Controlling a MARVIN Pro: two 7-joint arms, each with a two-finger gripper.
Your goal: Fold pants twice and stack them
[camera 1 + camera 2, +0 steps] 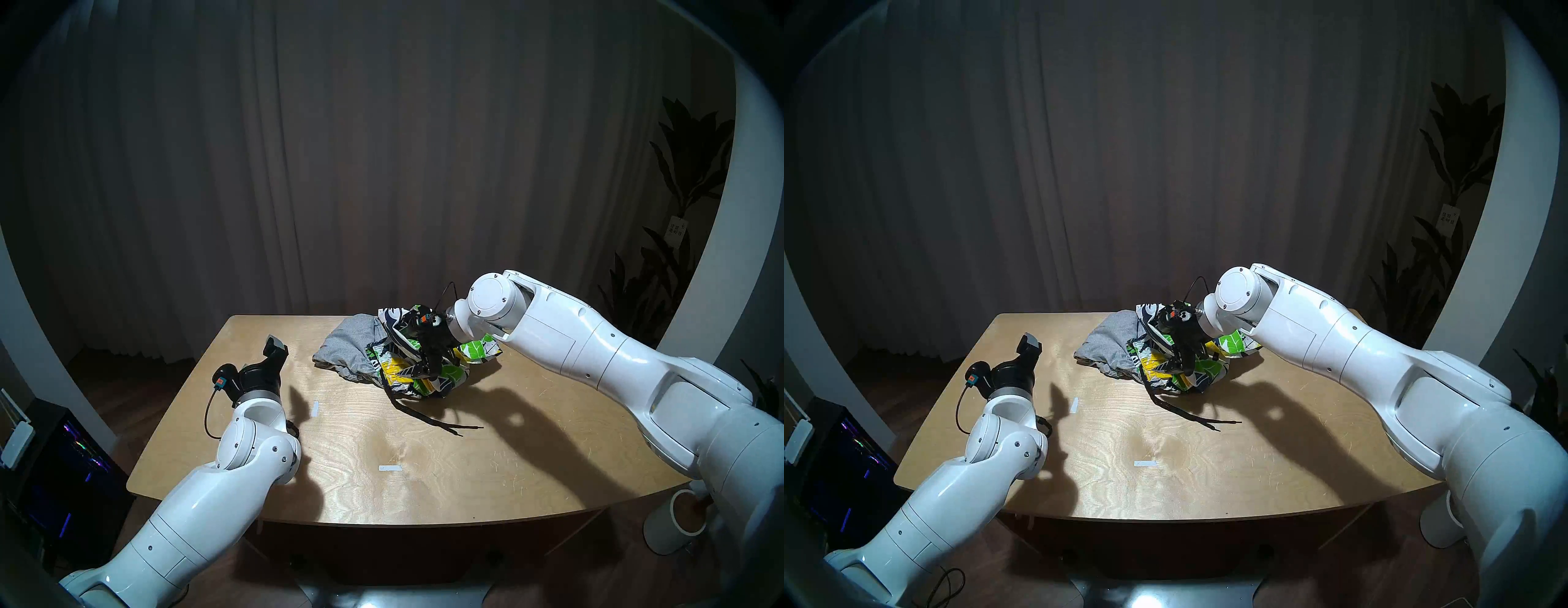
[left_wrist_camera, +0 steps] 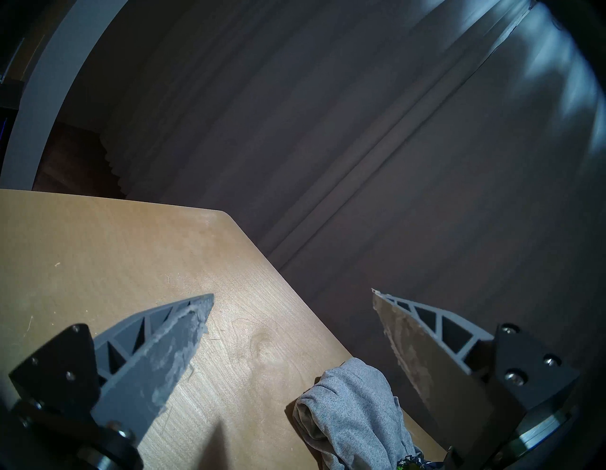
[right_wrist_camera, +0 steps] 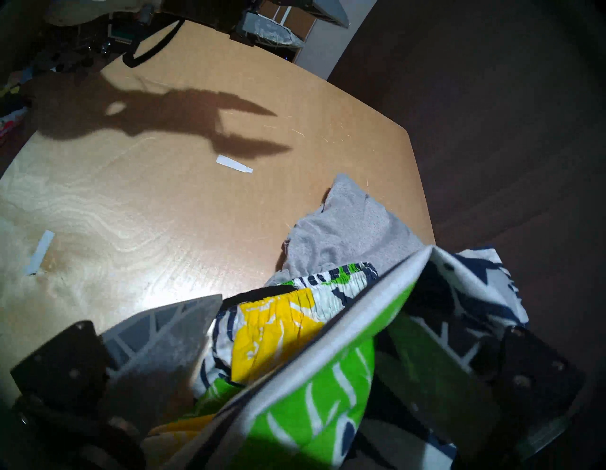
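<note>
reading the scene from the head view, you find both pairs of shorts heaped together at the far middle of the tabletop [image 1: 424, 501], neither one folded yet. the grey shorts [image 1: 345, 350] lie crumpled on the left of the heap, and the floral shorts [image 1: 401, 370] overlap their right edge, so the two garments must be separated before any fold can begin. the black drawstring [image 1: 428, 418] trails out of the floral pair toward you across bare wood. the right tool [image 1: 429, 358] points down into the floral pair; in its wrist view its fingers stand spread, with a raised ridge of printed cloth lying across the gap and hiding the far finger, so treat the cloth as loose, not pinched. the left tool [image 2: 292, 295] hovers level over the left side of the tabletop, fingers spread and empty, with the grey shorts just beside its right finger; this position probably keeps it clear while placing it to take the grey pair. two white tape marks [image 1: 389, 468] on the near wood likely indicate where to lay and stack the folded garments.
</note>
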